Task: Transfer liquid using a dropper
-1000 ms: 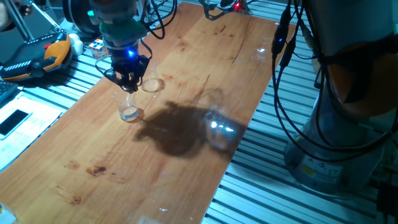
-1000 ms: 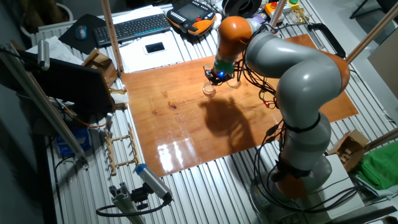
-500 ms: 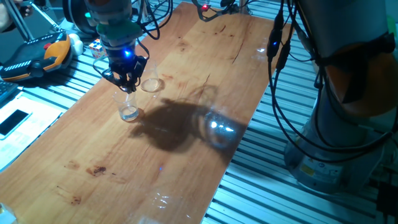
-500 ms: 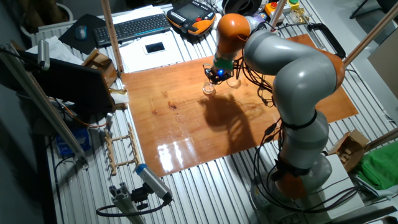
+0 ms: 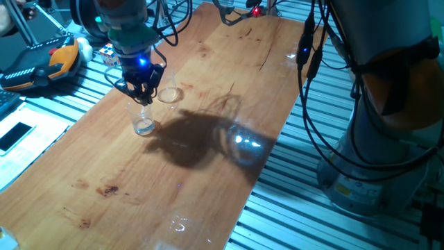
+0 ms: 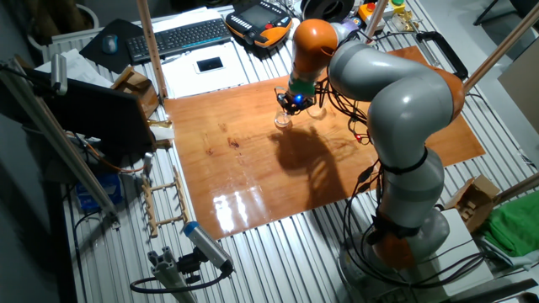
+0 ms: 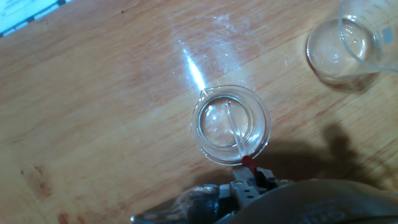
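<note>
- The dropper (image 7: 237, 138) hung from my fingers (image 7: 247, 179), which were closed on its red end; its clear tube reached down into the tumbler (image 7: 231, 124) straight below them.
- The liquid (image 7: 217, 127) showed only as a faint glint at the tumbler's bottom.
- The second glass vessel (image 7: 348, 53) stood on the counter (image 7: 99, 112), off beside my fingers.
- I judged it best to keep the tube upright, clear of the rim.
</note>
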Controlling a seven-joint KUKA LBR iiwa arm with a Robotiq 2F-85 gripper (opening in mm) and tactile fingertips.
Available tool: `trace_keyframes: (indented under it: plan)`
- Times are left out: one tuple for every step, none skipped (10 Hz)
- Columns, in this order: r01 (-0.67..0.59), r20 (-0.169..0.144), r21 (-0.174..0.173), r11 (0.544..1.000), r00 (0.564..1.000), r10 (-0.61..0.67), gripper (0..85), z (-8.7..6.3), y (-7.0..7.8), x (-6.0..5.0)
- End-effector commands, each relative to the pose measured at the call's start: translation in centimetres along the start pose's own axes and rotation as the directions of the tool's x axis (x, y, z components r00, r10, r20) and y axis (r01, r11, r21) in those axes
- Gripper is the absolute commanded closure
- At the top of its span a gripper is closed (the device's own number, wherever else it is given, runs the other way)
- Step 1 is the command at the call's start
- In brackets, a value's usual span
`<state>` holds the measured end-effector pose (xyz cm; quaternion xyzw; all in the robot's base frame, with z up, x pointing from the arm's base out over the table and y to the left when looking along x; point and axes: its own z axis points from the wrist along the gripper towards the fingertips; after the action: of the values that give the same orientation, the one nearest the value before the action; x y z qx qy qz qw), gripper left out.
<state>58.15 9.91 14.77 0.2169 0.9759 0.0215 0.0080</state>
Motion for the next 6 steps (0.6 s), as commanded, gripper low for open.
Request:
trace_keyframes:
  plan:
    - [-0.001,-0.001,-0.001,1.0,1.0,0.001,84.0,0.1,0.0,0.0]
    - [-0.001,-0.002,-0.004,1.0,1.0,0.001,84.0,0.2,0.0,0.0]
    - [-0.001,-0.005,-0.003,1.0,1.0,0.001,84.0,0.4,0.0,0.0]
    - [-0.001,-0.003,-0.003,1.0,1.0,0.001,84.0,0.6,0.0,0.0]
    - [0.002,-0.001,-0.005,1.0,1.0,-0.002,84.0,0.9,-0.1,0.0]
    - [0.008,0.002,-0.006,1.0,1.0,-0.008,84.0,1.2,0.0,0.0]
